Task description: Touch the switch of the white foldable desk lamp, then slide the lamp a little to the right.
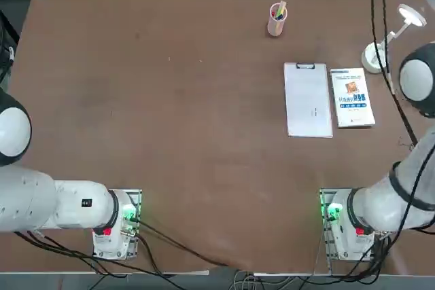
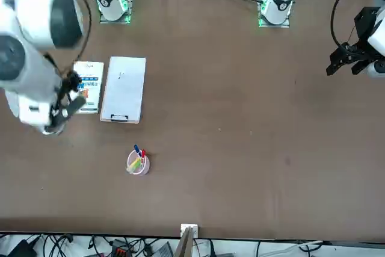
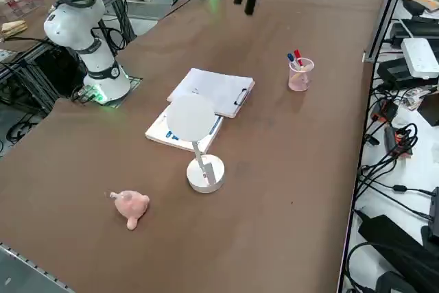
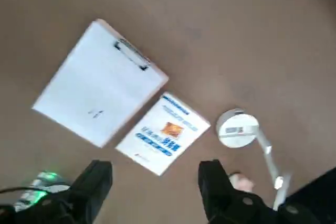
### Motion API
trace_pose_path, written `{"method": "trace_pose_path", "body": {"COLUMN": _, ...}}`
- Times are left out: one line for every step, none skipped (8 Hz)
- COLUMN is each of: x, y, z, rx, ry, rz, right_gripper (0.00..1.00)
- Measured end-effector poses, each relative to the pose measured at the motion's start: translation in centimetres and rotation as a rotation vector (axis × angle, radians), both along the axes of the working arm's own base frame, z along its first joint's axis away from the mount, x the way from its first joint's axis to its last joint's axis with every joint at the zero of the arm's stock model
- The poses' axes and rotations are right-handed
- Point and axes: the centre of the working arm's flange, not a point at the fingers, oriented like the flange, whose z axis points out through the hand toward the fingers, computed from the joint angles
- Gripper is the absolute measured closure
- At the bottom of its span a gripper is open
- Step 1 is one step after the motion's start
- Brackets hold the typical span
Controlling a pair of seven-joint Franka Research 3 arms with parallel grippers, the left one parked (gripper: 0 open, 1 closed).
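Note:
The white lamp stands near the table's right edge, its round base (image 1: 372, 58) on the table and its flat head (image 1: 411, 15) raised on a thin arm. In the right side view the lamp base (image 3: 205, 173) sits just in front of the book, with the head (image 3: 191, 119) tilted above it. My right gripper (image 4: 154, 182) hangs open high over the table, nothing between its fingers (image 4: 95, 181). From there the lamp base (image 4: 238, 128) lies well below it and off to one side. From the front, the gripper (image 2: 72, 105) is above the book. I cannot make out the switch.
A clipboard (image 1: 308, 99) and a blue-and-white book (image 1: 351, 96) lie side by side just left of the lamp. A pink pen cup (image 1: 276, 19) stands further back. A small pink toy (image 3: 130, 207) lies near the table's right edge, close to the lamp base.

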Motion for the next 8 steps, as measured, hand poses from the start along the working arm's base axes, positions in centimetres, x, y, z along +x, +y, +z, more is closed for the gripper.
{"method": "trace_pose_path", "body": {"x": -2.1, "y": 0.2, "z": 1.7, "rx": 0.032, "ry": -0.014, "rz": -0.098, "right_gripper": 0.00}}
{"method": "trace_pose_path", "body": {"x": -4.1, "y": 0.6, "z": 2.8, "rx": 0.039, "ry": -0.026, "rz": -0.225, "right_gripper": 0.00}}
{"method": "trace_pose_path", "body": {"x": -6.1, "y": 1.2, "z": 4.0, "rx": 0.034, "ry": -0.041, "rz": -0.332, "right_gripper": 0.00}}
{"method": "trace_pose_path", "body": {"x": -7.7, "y": 2.1, "z": 5.1, "rx": 0.031, "ry": -0.060, "rz": -0.387, "right_gripper": 0.00}}
{"method": "trace_pose_path", "body": {"x": -8.5, "y": 2.2, "z": 6.0, "rx": 0.029, "ry": -0.082, "rz": -0.424, "right_gripper": 0.00}}
{"method": "trace_pose_path", "body": {"x": -8.0, "y": 1.5, "z": 6.4, "rx": 0.041, "ry": -0.120, "rz": -0.464, "right_gripper": 0.00}}
{"method": "trace_pose_path", "body": {"x": -6.7, "y": -0.1, "z": 6.7, "rx": 0.076, "ry": -0.175, "rz": -0.506, "right_gripper": 0.00}}
{"method": "trace_pose_path", "body": {"x": -5.6, "y": -2.3, "z": 6.8, "rx": 0.109, "ry": -0.204, "rz": -0.554, "right_gripper": 0.00}}
